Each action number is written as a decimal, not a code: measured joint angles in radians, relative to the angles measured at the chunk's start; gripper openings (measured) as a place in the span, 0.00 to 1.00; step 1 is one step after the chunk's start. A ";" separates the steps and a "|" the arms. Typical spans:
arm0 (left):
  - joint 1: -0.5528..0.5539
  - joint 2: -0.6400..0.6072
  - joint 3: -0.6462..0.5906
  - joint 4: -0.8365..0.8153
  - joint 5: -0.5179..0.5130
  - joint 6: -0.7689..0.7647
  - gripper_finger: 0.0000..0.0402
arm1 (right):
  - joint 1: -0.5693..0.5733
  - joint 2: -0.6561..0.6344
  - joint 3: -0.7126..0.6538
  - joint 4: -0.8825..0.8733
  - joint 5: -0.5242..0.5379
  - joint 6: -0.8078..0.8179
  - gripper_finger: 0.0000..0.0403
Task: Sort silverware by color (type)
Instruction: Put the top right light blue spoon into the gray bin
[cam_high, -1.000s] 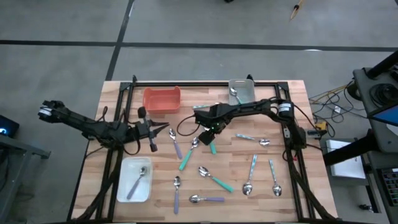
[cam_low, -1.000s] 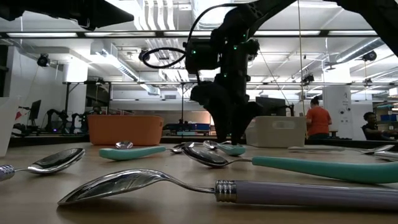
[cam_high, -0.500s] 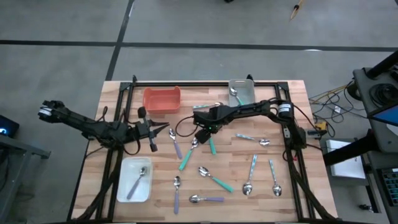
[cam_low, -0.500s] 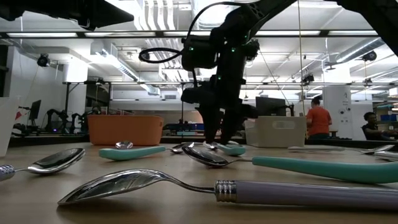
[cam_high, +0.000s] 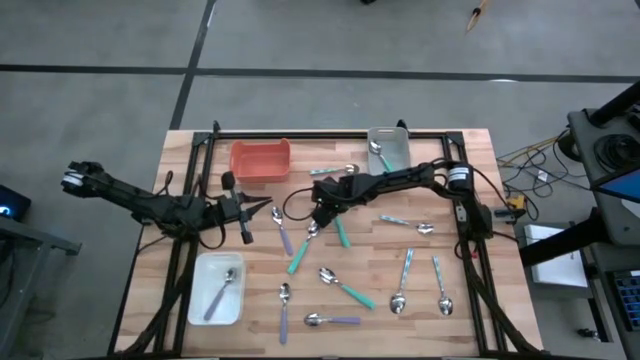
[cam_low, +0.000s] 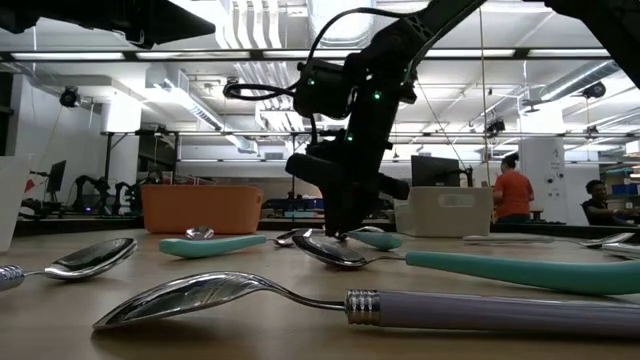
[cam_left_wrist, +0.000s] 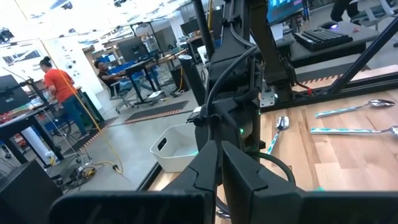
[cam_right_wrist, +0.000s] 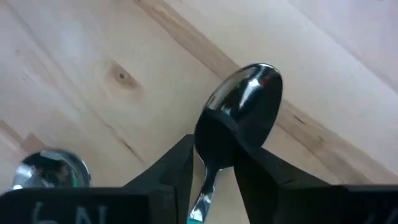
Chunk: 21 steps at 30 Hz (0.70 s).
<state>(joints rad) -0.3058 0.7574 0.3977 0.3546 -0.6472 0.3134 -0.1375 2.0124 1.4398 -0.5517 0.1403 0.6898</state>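
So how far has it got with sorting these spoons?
Barely started. One spoon lies in the white tray, one in the grey tray; the orange tray looks empty. The right gripper straddles a teal-handled spoon at its neck. About ten loose spoons lie on the table; the left gripper waits.

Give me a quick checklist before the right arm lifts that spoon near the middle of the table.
1. Right gripper down at a spoon: ok, fingers sit on either side of its neck just below the bowl.
2. Grip fully closed on the spoon: not yet, the fingers are close to the neck but still closing.
3. Handle colour for sorting: cannot tell for sure; only a teal hint shows at the neck.
4. Neighbouring spoon bowl apart from the fingers: ok.
5. Left gripper out of the way: ok, shut and parked near the table's left side.
6. Trays reachable: ok, orange tray, grey tray and white tray are unobstructed.
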 joint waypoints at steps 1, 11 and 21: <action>0.000 0.000 0.000 0.003 0.000 0.000 0.00 | 0.000 -0.001 -0.012 0.021 0.001 0.004 0.23; 0.000 0.000 0.000 0.031 0.000 -0.004 0.00 | 0.000 -0.007 -0.072 0.188 -0.002 -0.060 0.07; 0.000 -0.002 0.000 0.077 0.000 -0.094 0.00 | 0.002 -0.111 -0.079 0.190 0.038 -0.253 0.02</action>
<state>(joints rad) -0.3061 0.7557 0.3977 0.4311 -0.6471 0.2194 -0.1352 1.9014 1.3609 -0.3617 0.1780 0.4365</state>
